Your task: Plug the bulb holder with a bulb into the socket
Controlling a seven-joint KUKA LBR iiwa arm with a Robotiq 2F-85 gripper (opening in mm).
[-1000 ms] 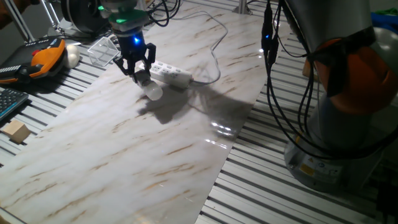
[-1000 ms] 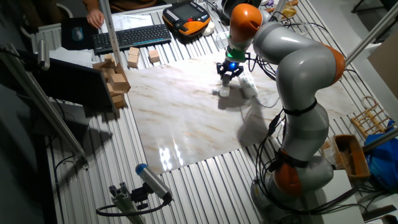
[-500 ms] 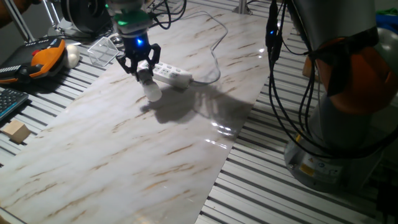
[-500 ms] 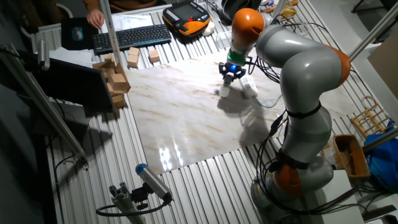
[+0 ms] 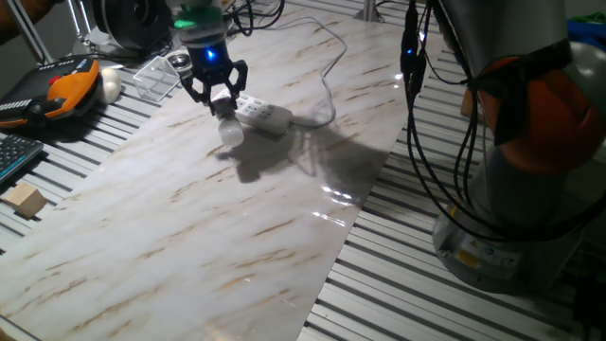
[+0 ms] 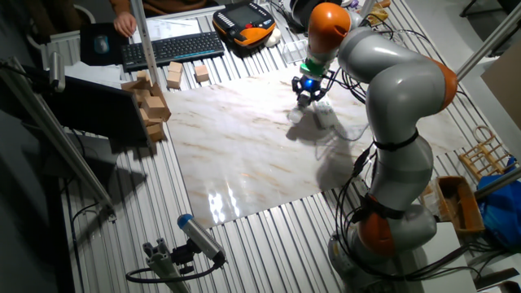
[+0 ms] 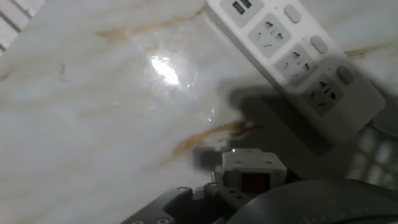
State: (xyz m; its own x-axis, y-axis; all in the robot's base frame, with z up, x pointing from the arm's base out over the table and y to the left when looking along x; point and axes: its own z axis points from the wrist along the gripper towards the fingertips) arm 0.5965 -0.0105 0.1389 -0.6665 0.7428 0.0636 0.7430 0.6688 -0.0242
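End effector (image 5: 217, 95) clamped on bulb holder (image 5: 225, 110), raised off marble worktop (image 5: 237, 227), far left area. Bulb (image 5: 230, 132) hanging at lower end, tilted. Socket (image 5: 262, 113) flat on worktop, just right of end effector, cable (image 5: 327, 90) trailing to far side. In hand view: bulb holder (image 7: 250, 171) with red mark at bottom, socket (image 7: 298, 56) upper right, apart from holder. Same grasp visible in other fixed view, end effector (image 6: 308, 91).
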